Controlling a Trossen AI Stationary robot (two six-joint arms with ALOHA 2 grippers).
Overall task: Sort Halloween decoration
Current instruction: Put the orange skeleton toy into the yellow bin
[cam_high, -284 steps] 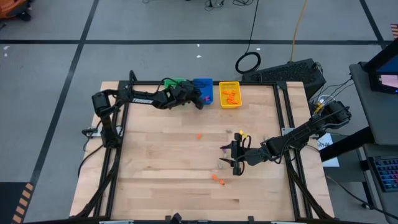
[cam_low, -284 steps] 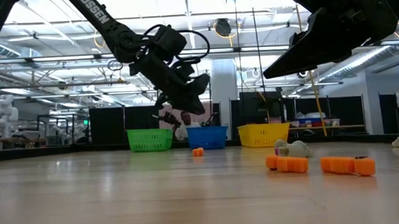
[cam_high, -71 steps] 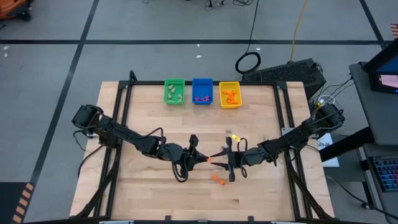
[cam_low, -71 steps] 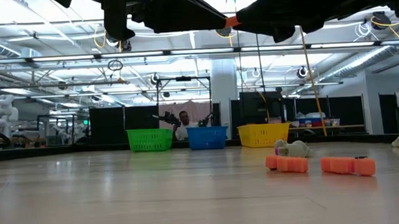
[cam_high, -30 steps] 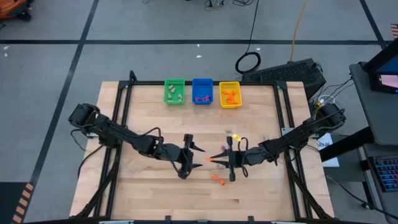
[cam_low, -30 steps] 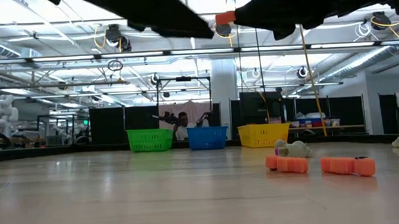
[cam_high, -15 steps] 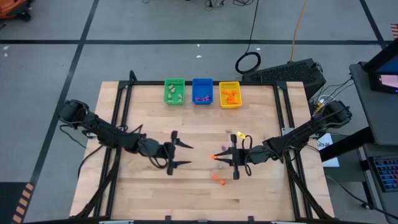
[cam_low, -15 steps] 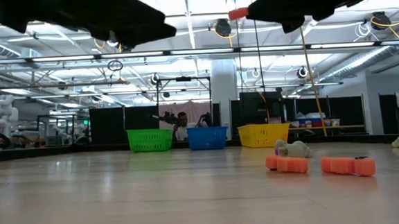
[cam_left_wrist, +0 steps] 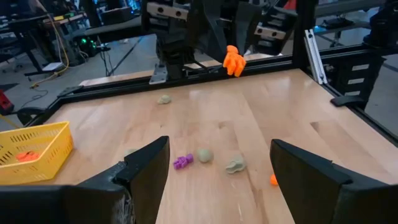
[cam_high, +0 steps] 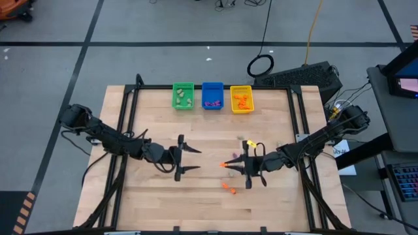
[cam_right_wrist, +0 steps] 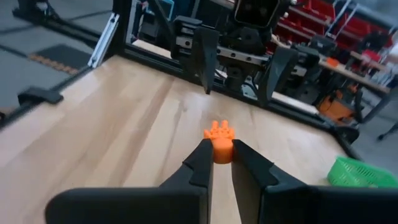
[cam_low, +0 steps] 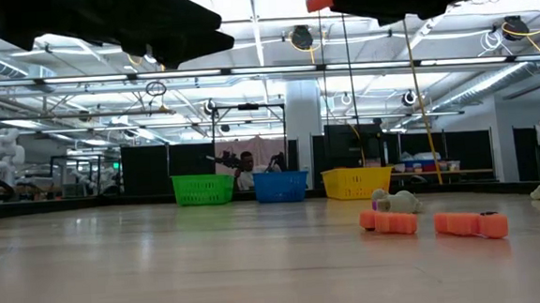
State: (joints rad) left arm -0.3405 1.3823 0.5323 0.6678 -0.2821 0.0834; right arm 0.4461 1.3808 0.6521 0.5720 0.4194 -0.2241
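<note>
My right gripper [cam_right_wrist: 220, 153] hovers above the table's middle, shut on an orange hand-shaped trinket [cam_high: 223, 164]. The trinket also shows high up in the low view [cam_low: 319, 3]. My left gripper [cam_high: 188, 160] stands open a short way toward the table's left, facing it with nothing between its fingers [cam_left_wrist: 152, 163]. Loose trinkets lie on the wood: two orange ones [cam_low: 389, 221] [cam_low: 470, 224], a purple one [cam_left_wrist: 182, 162] and several pale beige ones [cam_left_wrist: 205, 155]. The green [cam_high: 183, 96], blue [cam_high: 212, 95] and yellow [cam_high: 241, 99] bins stand at the far edge. My right gripper pinches the orange trinket's lower end [cam_right_wrist: 221, 152] between its two fingertips. The fingers lie nearly level and point toward the table's left. The trinket is lifted clear of the table, and its little fingers [cam_right_wrist: 218, 129] stick out beyond the fingertips.
The black frame rails [cam_high: 297, 117] run along the table's sides. Bare wood lies between the bins and the grippers. A person [cam_low: 249, 162] is in the room behind the bins.
My left gripper has come from the bins toward the table's middle, nearer my right gripper, and opened. My right gripper has risen a little and closed on the orange trinket.
</note>
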